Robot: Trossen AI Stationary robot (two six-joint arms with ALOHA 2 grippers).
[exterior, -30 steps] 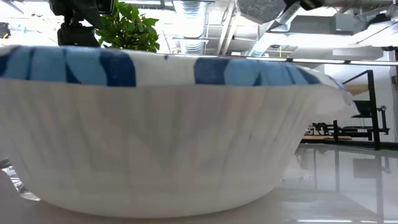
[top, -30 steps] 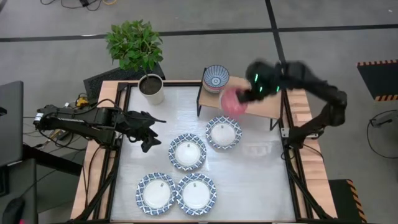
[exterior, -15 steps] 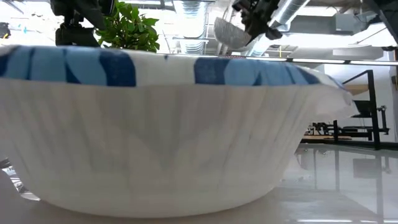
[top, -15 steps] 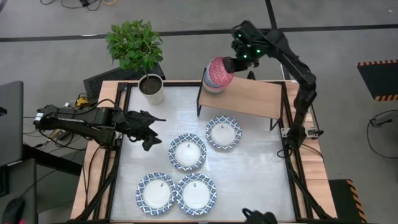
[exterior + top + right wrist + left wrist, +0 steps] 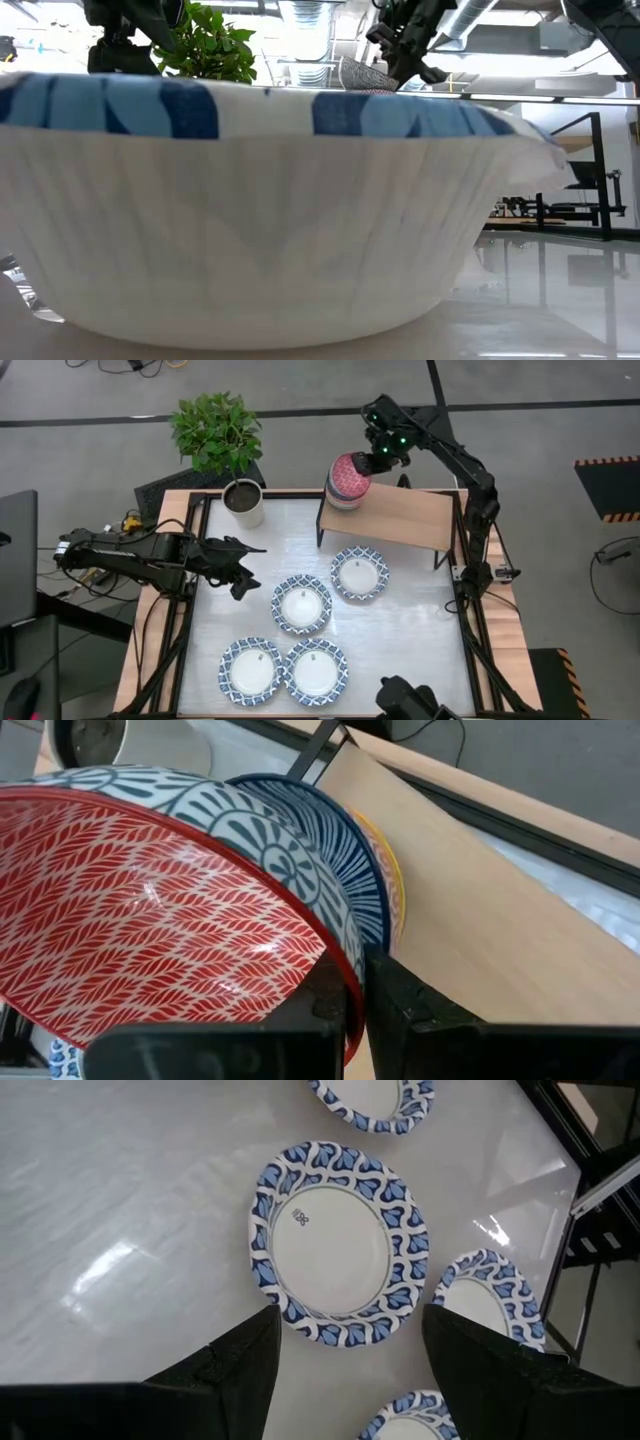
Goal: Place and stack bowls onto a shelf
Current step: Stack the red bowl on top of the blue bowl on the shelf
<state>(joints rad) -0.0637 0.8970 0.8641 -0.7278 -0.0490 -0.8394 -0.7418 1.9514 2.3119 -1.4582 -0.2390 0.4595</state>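
The right gripper point(image 5: 362, 464), reaching in from three o'clock and pinching the rim of the tilted red bowl point(image 5: 348, 475) over the stack at the shelf point(image 5: 405, 518)'s nine o'clock end, is needing to level it before releasing, while the left gripper point(image 5: 243, 568) is waiting open-fingered.

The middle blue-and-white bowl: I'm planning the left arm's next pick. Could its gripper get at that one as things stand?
Probably yes. The left gripper hangs open beside the middle blue-and-white bowl, with bare table between them. The right gripper is away at the shelf, holding the red bowl.
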